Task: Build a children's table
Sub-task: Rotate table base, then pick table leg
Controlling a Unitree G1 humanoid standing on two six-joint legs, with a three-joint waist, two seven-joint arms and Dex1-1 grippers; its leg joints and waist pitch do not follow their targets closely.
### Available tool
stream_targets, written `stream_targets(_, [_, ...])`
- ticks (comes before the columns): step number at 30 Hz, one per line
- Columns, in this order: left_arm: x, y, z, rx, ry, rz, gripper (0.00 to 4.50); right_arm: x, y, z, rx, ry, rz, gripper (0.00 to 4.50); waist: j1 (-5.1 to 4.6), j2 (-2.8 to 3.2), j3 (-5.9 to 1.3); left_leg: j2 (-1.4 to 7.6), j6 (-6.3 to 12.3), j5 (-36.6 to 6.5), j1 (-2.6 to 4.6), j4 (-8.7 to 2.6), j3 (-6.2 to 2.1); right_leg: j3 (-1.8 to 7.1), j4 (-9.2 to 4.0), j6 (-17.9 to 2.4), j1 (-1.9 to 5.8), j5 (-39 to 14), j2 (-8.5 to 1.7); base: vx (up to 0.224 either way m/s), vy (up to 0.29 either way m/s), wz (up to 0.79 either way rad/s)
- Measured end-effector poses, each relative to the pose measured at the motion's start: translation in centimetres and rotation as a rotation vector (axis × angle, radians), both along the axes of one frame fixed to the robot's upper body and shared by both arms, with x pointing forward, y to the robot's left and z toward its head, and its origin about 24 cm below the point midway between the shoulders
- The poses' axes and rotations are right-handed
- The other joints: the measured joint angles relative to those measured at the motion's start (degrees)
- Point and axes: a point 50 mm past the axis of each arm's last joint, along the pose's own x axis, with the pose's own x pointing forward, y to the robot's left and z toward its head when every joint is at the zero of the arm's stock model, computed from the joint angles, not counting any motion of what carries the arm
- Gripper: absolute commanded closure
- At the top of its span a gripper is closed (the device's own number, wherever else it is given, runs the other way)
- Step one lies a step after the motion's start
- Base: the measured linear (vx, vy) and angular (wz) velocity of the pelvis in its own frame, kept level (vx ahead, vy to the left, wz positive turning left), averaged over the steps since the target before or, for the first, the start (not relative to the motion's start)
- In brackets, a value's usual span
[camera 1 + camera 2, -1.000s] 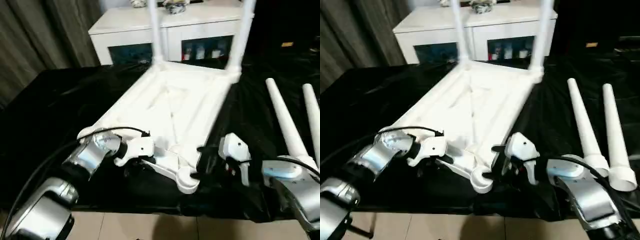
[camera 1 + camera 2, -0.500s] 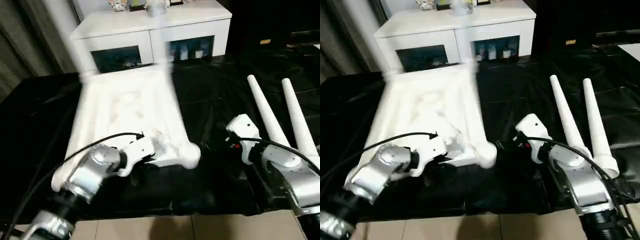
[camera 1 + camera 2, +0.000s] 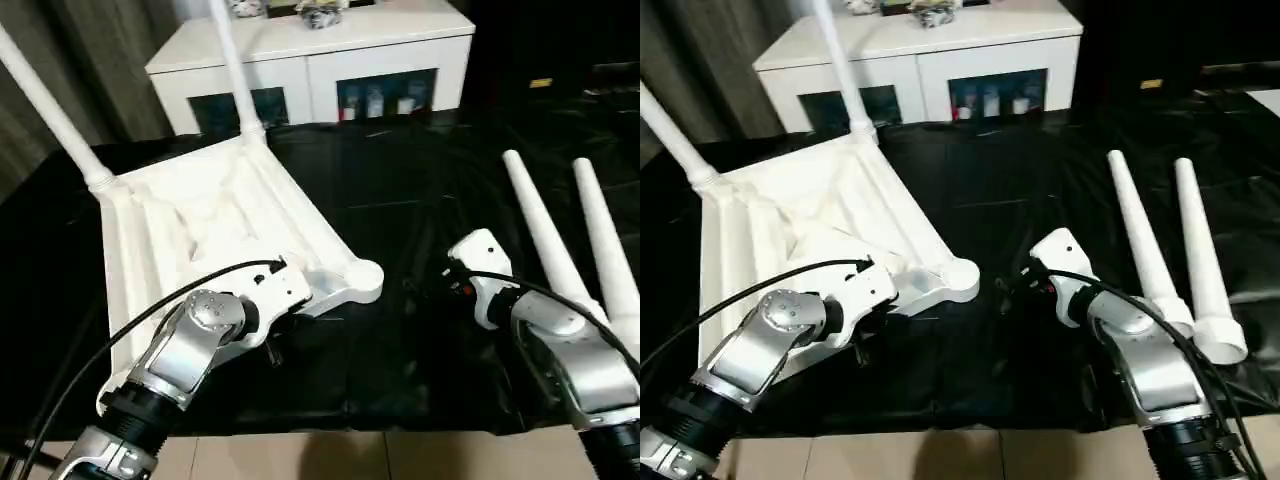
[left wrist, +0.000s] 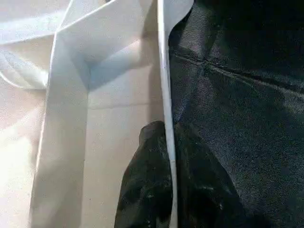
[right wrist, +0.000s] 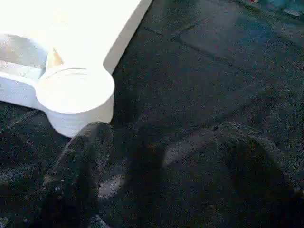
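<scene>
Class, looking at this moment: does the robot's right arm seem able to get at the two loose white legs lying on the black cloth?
Probably yes. The two loose legs lie on the black cloth right beside the right tool, which stands open and empty; nothing sits between them. The left tool is shut on the tabletop's rim.

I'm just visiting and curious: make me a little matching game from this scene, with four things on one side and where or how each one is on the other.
Things:
1. left gripper
2. right gripper
3. two loose legs
4. white cabinet

States:
A. lying side by side on the black cloth
B. open, over the cloth beside an empty corner socket
C. standing behind the work surface
D. closed on the rim of the tabletop

Pairs: 1-D, 2-B, 3-A, 4-C
</scene>
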Motion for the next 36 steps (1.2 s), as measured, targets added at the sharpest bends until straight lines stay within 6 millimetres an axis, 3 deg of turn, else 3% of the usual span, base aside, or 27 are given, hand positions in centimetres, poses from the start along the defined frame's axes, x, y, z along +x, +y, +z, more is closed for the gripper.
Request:
stream_targets(2, [0.0, 0.1, -0.1, 0.004, -0.012, -0.009, 3.98, 0.0, 0.0, -0.1, 0.003, 0.002, -0.012, 0.66, 0.17, 0.04, -0.03, 0.0, -0.02, 0.0, 0.02, -0.02, 0.0, 0.0, 0.02, 0.0, 0.0, 0.0, 0.0, 0.0, 0.0, 0.0])
stream_targets(7, [0.6, 0.1, 0.4, -0.088, -0.062, 0.044, 3.52, 0.5, 0.0, 0.3, 0.015, -0.003, -0.048, 0.66, 0.23, -0.15, 0.11, 0.0, -0.24, -0.1, -0.02, 0.05, 0.0, 0.02, 0.04, 0.0, 0.01, 0.1, -0.01, 0.0, 0.0, 0.0])
stream_targets(12, [1.7, -0.1, 2.2, -0.2, -0.124, 0.109, 3.14, 0.7, -0.2, 0.5, 0.02, 0.004, -0.089, 0.66, 0.4, -0.26, 0.19, -0.03, -0.23, -0.1, -0.04, 0.1, 0.02, 0.05, 0.02, 0.0, 0.01, 0.2, -0.03, 0.0, 0.0, 0.0])
stream_targets(17, [3.2, -0.4, 7.5, -0.508, -0.267, 0.248, 3.06, 2.3, -2.9, 2.1, 0.036, 0.017, -0.401, 0.27, 0.73, -0.38, 0.27, -0.05, -0.17, -0.1, -0.06, 0.16, 0.03, 0.06, 0.01, 0.0, 0.02, 0.2, -0.06, 0.0, 0.0, 0.0])
stream_targets(20, [3.0, 0.0, 8.8, -0.561, -0.296, 0.268, 3.06, 2.4, -5.1, 2.8, 0.012, 0.027, -0.522, 0.05, 1.08, -0.44, 0.29, -0.04, -0.01, 0.0, -0.06, 0.13, 0.03, 0.06, -0.02, 0.0, 0.01, 0.2, -0.04, 0.0, 0.0, 0.0])
stream_targets(26, [0.7, -1.8, 8.4, -0.559, -0.21, 0.086, 3.06, 2.6, -9.2, 2.9, -0.13, 0.112, -0.777, 0.05, 1.64, -0.81, 0.56, -0.03, -0.02, 0.0, -0.17, 0.13, 0.11, 0.13, 0.04, 0.0, -0.19, 0.2, -0.03, 0.0, 0.0, 0.0])
stream_targets(30, [-1.4, -3.1, 9.6, -0.529, -0.14, -0.136, 3.06, 2.6, -10.1, 3.1, -0.107, 0.239, -0.811, 0.05, 1.86, -0.97, 0.65, -0.03, -0.03, 0.0, -0.14, 0.13, 0.17, 0.18, 0.06, 0.0, -0.18, 0.2, -0.04, 0.0, 0.0, 0.0])
stream_targets(36, [-2.5, -3.5, 9.8, -0.501, -0.076, -0.23, 3.06, 2.2, -11.0, 2.5, -0.118, 0.344, -0.843, 0.05, 1.89, -0.99, 0.65, -0.02, -0.03, 0.0, -0.11, 0.18, 0.17, 0.18, 0.11, 0.0, -0.15, 0.2, -0.03, 0.0, 0.0, 0.0])
